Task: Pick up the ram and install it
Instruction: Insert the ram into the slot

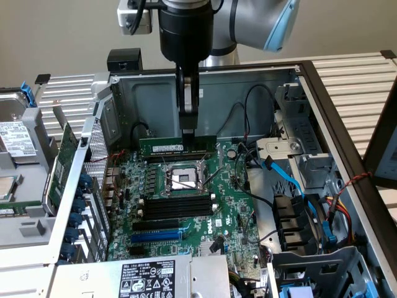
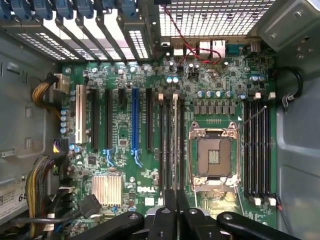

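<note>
Holding: ram (image 1: 164, 146), a long thin green stick, pinched by the gripper (image 1: 188, 131) near mid-length on its upper edge, with the fingers (image 1: 186, 112) pressed together on its two faces.
Ram, place: level and standing on edge, above the board (image 1: 226, 205), over the slots on the socket's near side, inside the open case (image 1: 248, 81). Its lower edge touches nothing there.
Ram, weight: judged very light, no real load for the arm.
Ram, stiffness: judged a stiff flat board, yet thin enough to flex or crack if twisted or pushed off-square.
Ram, surface: smooth flat faces with low chips and a white label. A narrow pinch could slip, or let the stick pivot along its length.
Ram, fragility: judged delicate at the contact edge and the chips, and best kept from hard knocks.
Ram, hold: both flat faces at the middle of the top edge, so the ends balance and the contact edge stays free.
Slots: four black ones (image 1: 170, 207) on the socket's near side, which appear empty.
Cables: loose blue and black runs (image 1: 282, 177) toward the exterior view's right, apart from the ram.
</note>
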### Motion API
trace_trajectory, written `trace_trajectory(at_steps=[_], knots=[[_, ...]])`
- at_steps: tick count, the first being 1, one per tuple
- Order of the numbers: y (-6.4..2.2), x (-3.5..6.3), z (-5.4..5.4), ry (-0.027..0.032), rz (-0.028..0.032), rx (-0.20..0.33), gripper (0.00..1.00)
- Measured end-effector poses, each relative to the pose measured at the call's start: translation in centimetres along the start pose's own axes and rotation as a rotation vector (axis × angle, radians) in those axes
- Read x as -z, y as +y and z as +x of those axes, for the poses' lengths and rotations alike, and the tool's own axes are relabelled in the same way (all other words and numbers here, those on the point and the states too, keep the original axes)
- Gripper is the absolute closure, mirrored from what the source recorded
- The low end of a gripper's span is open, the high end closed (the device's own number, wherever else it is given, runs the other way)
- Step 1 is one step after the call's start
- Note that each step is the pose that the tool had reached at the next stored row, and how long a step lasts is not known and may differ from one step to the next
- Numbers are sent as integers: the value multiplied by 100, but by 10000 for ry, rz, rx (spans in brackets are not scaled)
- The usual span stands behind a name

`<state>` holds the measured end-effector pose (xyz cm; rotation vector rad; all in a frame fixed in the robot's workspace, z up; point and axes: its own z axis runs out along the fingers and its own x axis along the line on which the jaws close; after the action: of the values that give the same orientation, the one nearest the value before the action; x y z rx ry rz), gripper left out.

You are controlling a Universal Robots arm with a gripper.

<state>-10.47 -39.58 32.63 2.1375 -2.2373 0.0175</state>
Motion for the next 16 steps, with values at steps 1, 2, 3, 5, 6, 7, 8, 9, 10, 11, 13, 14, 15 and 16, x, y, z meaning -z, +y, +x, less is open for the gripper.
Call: trace_trajectory(at_steps=[1,2,3,5,6,7,8,9,10,11,13,14,15,16], knots=[[0,-18,-1,11,0,0,87],[0,-37,-2,21,1,-1,87],[0,-54,-3,30,2,-1,87],[1,-90,-5,53,2,-2,87],[0,-109,-6,65,3,-3,87],[1,-127,-7,77,3,-3,87],[1,-146,-8,87,4,-3,87],[2,-164,-9,99,5,-3,87],[6,-182,-10,112,5,-4,87],[14,-199,-10,118,5,-4,87],[35,-234,-11,128,7,2,87],[46,-251,-11,132,7,6,87],[57,-268,-11,136,7,10,87],[64,-285,-12,141,7,13,87]])
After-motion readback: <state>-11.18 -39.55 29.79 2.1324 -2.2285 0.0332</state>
